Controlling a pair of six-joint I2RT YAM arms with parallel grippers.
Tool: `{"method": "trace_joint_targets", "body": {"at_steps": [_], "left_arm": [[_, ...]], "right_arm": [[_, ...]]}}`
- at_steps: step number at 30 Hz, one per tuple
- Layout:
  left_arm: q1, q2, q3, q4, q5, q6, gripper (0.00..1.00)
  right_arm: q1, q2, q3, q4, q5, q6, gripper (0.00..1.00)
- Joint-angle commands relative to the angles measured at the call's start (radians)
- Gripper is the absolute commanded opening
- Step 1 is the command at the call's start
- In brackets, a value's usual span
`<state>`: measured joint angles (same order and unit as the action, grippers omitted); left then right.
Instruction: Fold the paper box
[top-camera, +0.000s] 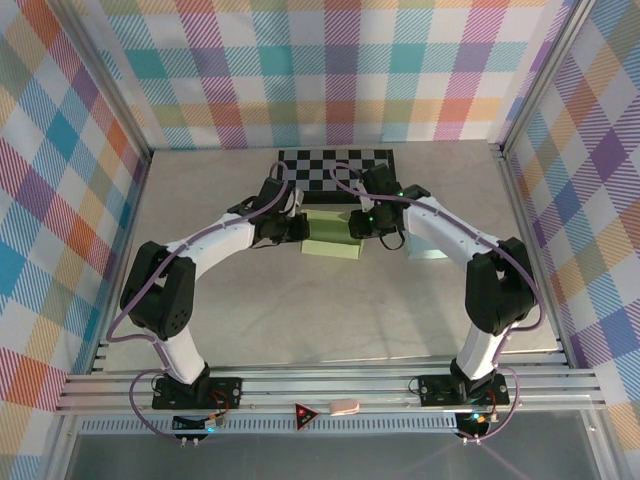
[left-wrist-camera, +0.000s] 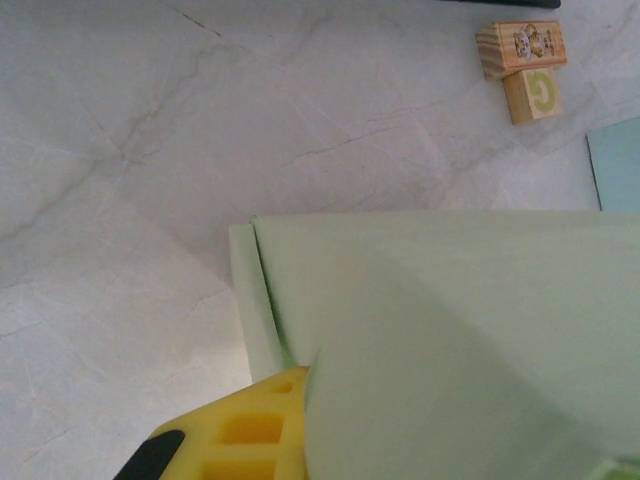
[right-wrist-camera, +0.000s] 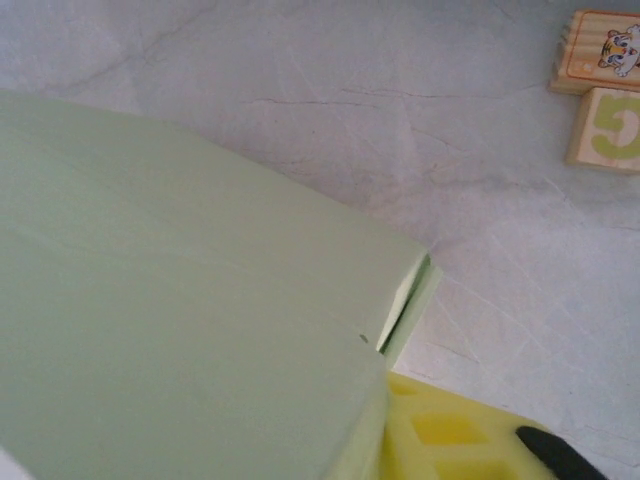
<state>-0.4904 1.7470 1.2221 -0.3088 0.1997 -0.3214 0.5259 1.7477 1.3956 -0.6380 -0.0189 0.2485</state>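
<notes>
The pale green paper box lies at the middle of the table, between my two grippers. My left gripper is at the box's left end. In the left wrist view one yellow finger presses against a raised green panel of the box, which hides the other finger; the jaws are shut on that panel. My right gripper is at the box's right end. There one yellow finger lies against the box's side wall, beside a small flap standing slightly apart at the corner. The other finger is hidden.
A black-and-white checkerboard mat lies just behind the box. Two wooden blocks, one with a picture and one with a green figure, sit nearby. A light blue sheet lies to the box's right. Plaid walls enclose the table.
</notes>
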Motion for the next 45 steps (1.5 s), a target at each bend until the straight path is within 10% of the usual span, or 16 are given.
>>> {"method": "trace_joint_targets", "body": {"at_steps": [1, 24, 36, 45], "left_arm": [[-0.023, -0.025, -0.026, -0.018, -0.033, 0.024, 0.1], [-0.067, -0.021, 0.001, -0.062, -0.162, 0.029, 0.09], [-0.111, -0.042, -0.037, -0.03, -0.245, 0.008, 0.09], [-0.148, -0.057, -0.082, 0.008, -0.311, -0.035, 0.09]], "right_arm": [[0.008, -0.053, -0.007, -0.026, -0.017, 0.041, 0.32], [0.007, -0.304, -0.03, -0.02, -0.144, 0.681, 0.51], [-0.057, -0.222, -0.033, -0.039, -0.269, 1.475, 0.55], [-0.026, -0.149, -0.032, 0.033, -0.297, 1.628, 0.55]]}}
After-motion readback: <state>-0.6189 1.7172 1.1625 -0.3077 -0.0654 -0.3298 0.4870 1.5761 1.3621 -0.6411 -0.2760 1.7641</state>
